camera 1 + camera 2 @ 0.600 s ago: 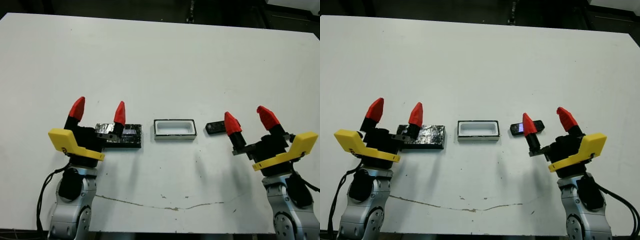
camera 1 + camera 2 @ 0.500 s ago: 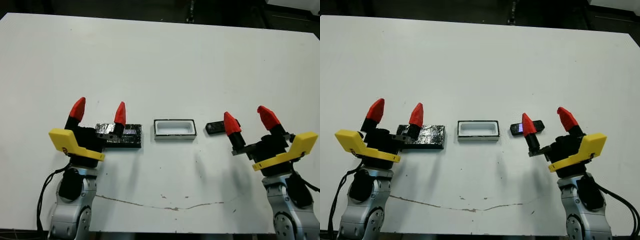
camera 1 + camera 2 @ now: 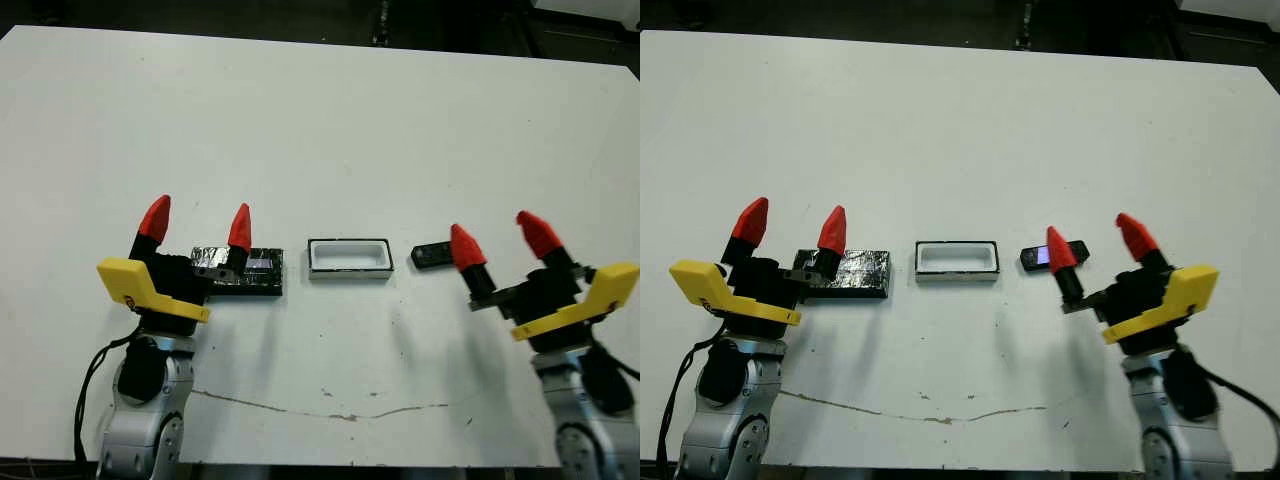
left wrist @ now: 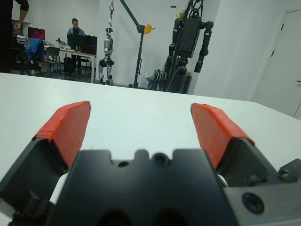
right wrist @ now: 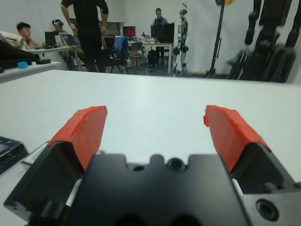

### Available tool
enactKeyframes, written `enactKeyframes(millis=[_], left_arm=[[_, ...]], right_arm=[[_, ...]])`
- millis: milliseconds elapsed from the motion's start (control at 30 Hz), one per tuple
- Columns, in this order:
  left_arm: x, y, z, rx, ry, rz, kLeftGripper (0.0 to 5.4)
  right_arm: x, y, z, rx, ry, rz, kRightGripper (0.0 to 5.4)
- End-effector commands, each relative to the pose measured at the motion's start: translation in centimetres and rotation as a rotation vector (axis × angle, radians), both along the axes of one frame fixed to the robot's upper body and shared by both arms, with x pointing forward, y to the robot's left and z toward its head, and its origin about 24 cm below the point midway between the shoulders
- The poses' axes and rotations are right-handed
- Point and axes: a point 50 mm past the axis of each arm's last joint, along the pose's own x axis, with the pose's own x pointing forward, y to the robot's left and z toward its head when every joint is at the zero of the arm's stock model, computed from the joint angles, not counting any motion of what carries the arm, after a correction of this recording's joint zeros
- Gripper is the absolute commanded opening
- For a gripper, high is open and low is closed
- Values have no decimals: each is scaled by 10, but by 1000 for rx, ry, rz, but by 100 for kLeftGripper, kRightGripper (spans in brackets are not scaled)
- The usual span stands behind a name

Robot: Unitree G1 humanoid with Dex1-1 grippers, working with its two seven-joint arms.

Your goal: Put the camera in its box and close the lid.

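White tabletop [image 3: 320, 110] fills frame. Left hand [image 3: 197, 224] lower left, right hand [image 3: 496, 240] lower right, both open, empty. Lid [image 3: 245, 270] left of centre; box [image 3: 348, 258] at centre, uncovered; camera [image 3: 431, 255] just right.

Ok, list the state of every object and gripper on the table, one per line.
box: open, empty, lid off.
camera: flat on the table, outside the box.
lid: flat on the table, off the box.
left gripper: open, holding nothing.
right gripper: open, holding nothing.
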Motion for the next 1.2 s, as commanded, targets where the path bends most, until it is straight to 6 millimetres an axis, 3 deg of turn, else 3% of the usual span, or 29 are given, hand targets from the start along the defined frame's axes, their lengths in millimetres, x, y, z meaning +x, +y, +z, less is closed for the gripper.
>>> enactKeyframes(millis=[33, 233, 533, 900, 1067, 1200], left_arm=[[-1, 0, -1, 5, 10, 8, 540], [-1, -1, -1, 8, 10, 15, 540], [0, -1, 0, -1, 11, 17, 540], [1, -1, 1, 5, 13, 25, 540], [0, -1, 0, 9, 15, 24, 540], [-1, 0, -2, 8, 17, 28, 540]], right_arm=[[11, -21, 22, -133, -33, 37, 539], [43, -44, 69, -315, -33, 165, 539], [83, -44, 109, -630, 152, 503, 539], [108, -29, 102, -941, 396, 900, 539], [115, -19, 93, -1116, 487, 933, 539], [117, -14, 83, -1155, 527, 954, 539]])
